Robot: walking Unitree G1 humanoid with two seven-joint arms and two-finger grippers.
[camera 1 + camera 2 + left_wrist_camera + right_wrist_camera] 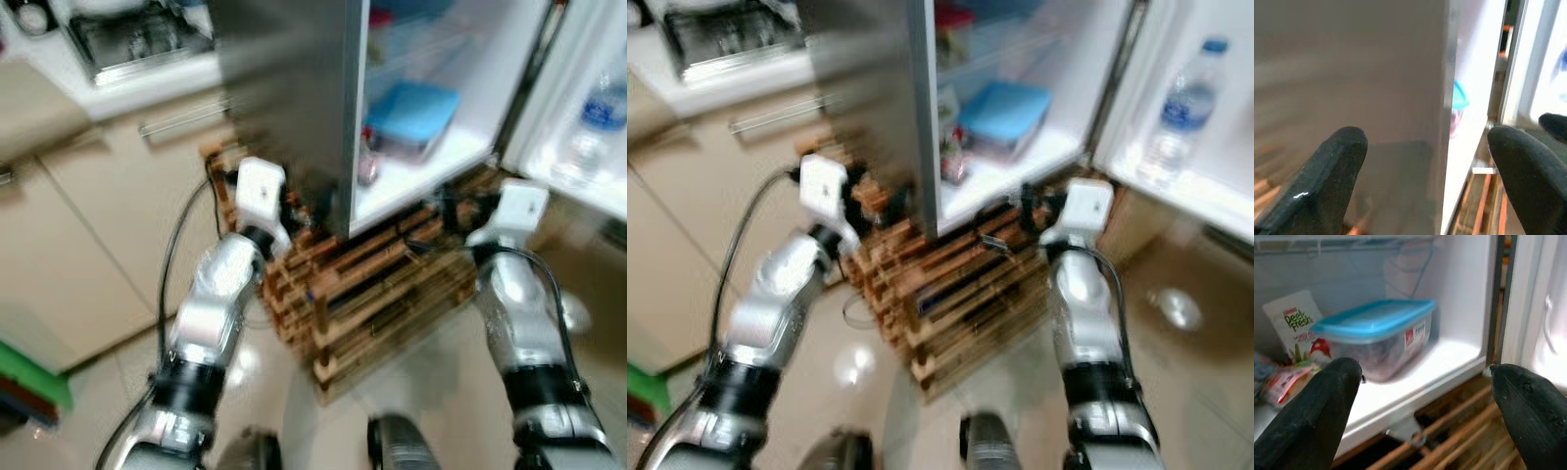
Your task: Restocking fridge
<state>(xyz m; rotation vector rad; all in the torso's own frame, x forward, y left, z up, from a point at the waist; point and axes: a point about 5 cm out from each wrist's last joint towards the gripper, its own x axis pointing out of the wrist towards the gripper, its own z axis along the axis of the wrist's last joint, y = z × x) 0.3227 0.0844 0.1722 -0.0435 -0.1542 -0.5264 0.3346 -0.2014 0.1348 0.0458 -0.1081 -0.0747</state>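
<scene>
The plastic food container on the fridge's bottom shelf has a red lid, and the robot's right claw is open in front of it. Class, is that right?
Not quite: the clear plastic food container has a blue lid, as the right wrist view shows. It does sit on the white fridge's bottom shelf, with the open right claw in front.

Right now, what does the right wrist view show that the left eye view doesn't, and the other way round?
Right wrist view alone: a white packet printed with green lettering behind the container, readable here. Left eye view alone: both silver arms and a water bottle in the open door. Both: the wooden pallet under the fridge, the blue-lidded container on the fridge's bottom shelf, and open right gripper.
</scene>
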